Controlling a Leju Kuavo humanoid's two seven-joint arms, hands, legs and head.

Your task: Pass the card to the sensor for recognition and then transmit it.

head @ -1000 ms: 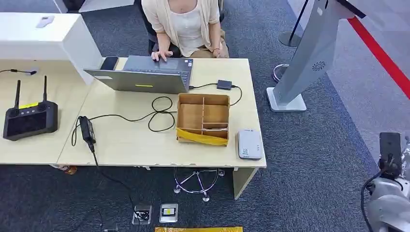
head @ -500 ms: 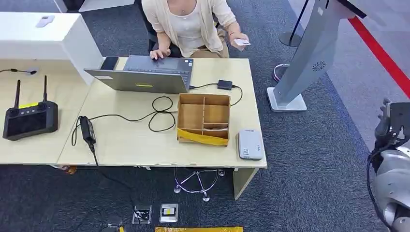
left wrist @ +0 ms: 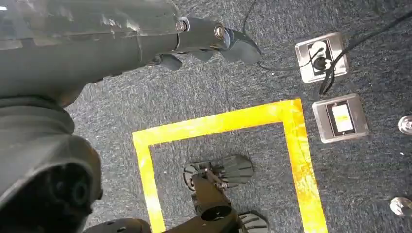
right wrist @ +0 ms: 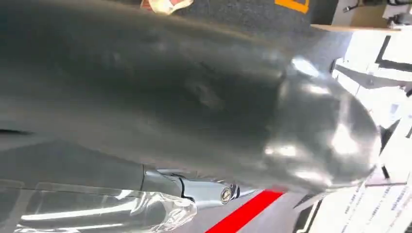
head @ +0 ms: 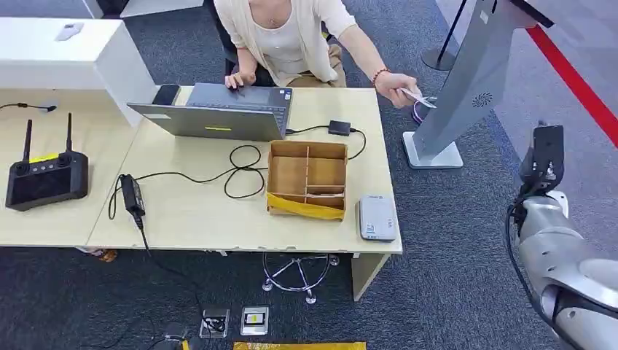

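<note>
White card [head: 417, 97] in a person's hand [head: 393, 86], well apart from right robot hand [head: 545, 154].

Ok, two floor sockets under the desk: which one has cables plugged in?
The floor socket nearer the robot hand has dark cables plugged in; the other floor socket, beside the yellow tape, has a yellow-labelled cover and no cables.

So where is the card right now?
In the head view the card is in the person's hand, held out past the desk's far right corner, beside the grey kiosk stand.
</note>
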